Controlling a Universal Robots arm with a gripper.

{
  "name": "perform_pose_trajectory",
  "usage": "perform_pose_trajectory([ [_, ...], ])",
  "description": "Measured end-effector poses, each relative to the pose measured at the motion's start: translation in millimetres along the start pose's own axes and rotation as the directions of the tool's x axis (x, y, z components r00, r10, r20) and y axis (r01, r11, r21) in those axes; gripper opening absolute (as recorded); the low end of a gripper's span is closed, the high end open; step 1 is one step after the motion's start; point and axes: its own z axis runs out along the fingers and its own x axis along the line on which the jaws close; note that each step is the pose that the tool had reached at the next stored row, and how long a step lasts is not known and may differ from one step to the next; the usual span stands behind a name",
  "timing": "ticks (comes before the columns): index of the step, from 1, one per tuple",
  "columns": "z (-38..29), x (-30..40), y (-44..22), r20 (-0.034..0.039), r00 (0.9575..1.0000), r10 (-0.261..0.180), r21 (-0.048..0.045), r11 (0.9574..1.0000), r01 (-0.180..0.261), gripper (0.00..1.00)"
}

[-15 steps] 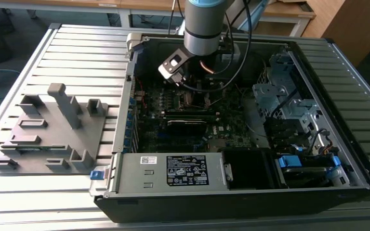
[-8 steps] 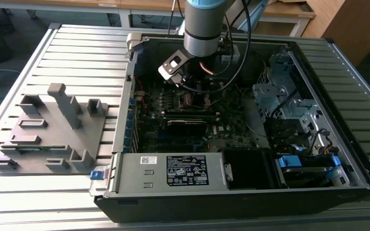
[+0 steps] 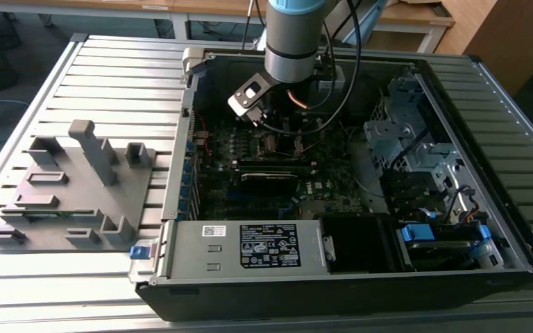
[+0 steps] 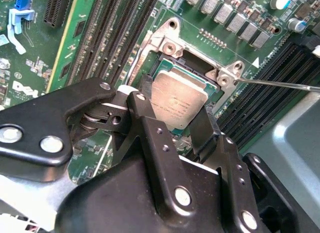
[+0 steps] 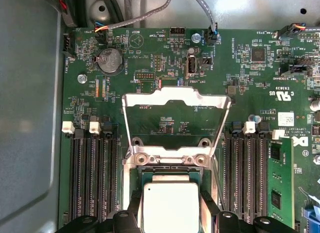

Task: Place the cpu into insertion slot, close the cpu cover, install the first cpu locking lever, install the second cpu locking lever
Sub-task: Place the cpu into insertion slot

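In the exterior view, reaches down with the gripper [image 3: 268, 123] into an open computer case [image 3: 341, 295], low over the motherboard [image 3: 248, 194]. Sits well apart from a grey fixture plate [image 3: 72, 187], off to one side on the slatted table [image 3: 109, 69]. In the second wrist view, clamps the cpu [image 4: 180, 98] between two black fingers [image 4: 150, 120], one against each opposite edge, dull silver top facing up. Holds it at the insertion slot [image 4: 182, 67], with the dark socket rim peeking out just past the fingertips; cannot tell whether seated. Shows a thin locking lever [image 4: 280, 84] angling away beyond one finger, and long memory slots [image 4: 115, 38] flanking both fingers. In the first wrist view, grips the cpu [image 5: 170, 208] over the insertion slot [image 5: 170, 174], with the cpu cover [image 5: 145, 97] standing swung open just beyond the fingertips, bare board visible through its cut-out.
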Motion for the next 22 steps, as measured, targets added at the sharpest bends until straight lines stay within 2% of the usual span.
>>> perform_pose_trajectory([
  [22,1.5,0.0,0.9,0.0001,1.0000,0.000,0.0000,1.0000,0.000,0.54],
])
